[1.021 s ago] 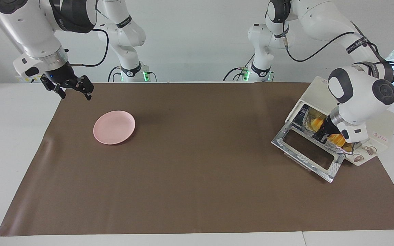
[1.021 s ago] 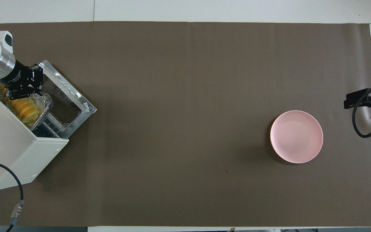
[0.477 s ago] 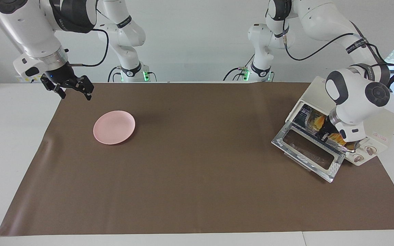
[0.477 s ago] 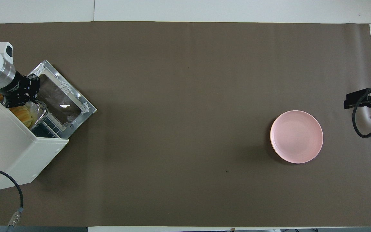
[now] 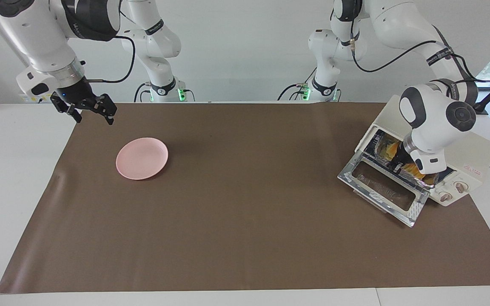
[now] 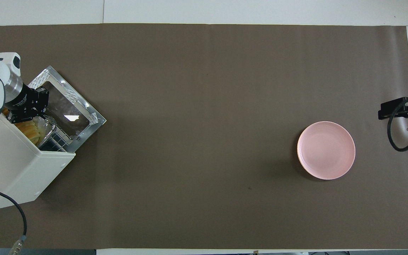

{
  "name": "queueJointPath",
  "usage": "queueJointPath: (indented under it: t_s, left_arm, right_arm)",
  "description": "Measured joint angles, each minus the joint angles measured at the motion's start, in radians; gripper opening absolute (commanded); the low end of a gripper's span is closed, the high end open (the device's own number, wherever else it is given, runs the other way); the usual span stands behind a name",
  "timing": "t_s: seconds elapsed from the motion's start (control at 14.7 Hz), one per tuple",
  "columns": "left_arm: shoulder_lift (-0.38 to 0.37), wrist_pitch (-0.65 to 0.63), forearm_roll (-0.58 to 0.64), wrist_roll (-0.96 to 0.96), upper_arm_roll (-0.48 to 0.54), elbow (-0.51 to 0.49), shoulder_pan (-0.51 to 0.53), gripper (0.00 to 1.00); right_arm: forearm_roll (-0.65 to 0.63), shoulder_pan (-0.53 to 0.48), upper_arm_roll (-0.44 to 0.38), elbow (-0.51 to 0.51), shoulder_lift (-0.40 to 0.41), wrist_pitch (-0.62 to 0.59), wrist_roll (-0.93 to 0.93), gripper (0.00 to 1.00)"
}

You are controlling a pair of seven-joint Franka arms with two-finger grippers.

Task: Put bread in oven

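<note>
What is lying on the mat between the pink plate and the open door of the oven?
Nothing: between the pink plate and the oven door only bare brown mat shows, plainest in the overhead view.

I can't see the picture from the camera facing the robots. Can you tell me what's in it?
The left gripper is at the mouth of the oven, whose door hangs open, with the bread in a foil tray on its rack. The right gripper waits in the air over the table's edge, and a pink plate sits on the brown mat.
</note>
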Motion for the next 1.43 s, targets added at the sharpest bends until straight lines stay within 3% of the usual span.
queueJointPath:
  t_s: [0.2,0.27,0.34,0.41,0.75,0.88,1.02,1.09,1.16,1.43]
  left_arm:
    - [-0.005,0.016,0.000,0.004,0.000,-0.011,-0.001,0.00]
    - [-0.006,0.017,0.000,0.013,-0.001,-0.012,-0.001,0.02]
    - [-0.007,0.017,0.000,0.025,-0.001,-0.013,-0.001,0.15]
    - [-0.009,0.018,0.000,0.037,-0.001,-0.014,-0.001,0.17]
    - [-0.013,0.031,0.003,0.057,0.002,-0.015,0.000,0.22]
    - [-0.014,0.034,0.006,0.058,0.002,-0.015,0.000,0.38]
    - [-0.015,0.042,0.034,0.060,0.000,-0.014,-0.001,0.43]
    - [-0.016,0.046,0.051,0.060,-0.001,-0.007,-0.001,0.66]
    - [-0.018,0.047,0.060,0.063,0.000,0.005,-0.001,1.00]
    - [-0.027,0.046,0.068,0.076,-0.001,0.035,-0.013,1.00]
  right_arm:
    - [0.000,0.000,0.000,0.000,0.000,0.000,0.000,1.00]
    - [0.000,0.000,0.000,0.000,0.000,0.000,0.000,1.00]
    - [0.000,0.000,0.000,0.000,0.000,0.000,0.000,1.00]
    - [0.000,0.000,0.000,0.000,0.000,0.000,0.000,1.00]
    - [0.000,0.000,0.000,0.000,0.000,0.000,0.000,1.00]
    - [0.000,0.000,0.000,0.000,0.000,0.000,0.000,1.00]
    - [0.000,0.000,0.000,0.000,0.000,0.000,0.000,1.00]
    - [0.000,0.000,0.000,0.000,0.000,0.000,0.000,1.00]
    - [0.000,0.000,0.000,0.000,0.000,0.000,0.000,1.00]
    - [0.000,0.000,0.000,0.000,0.000,0.000,0.000,1.00]
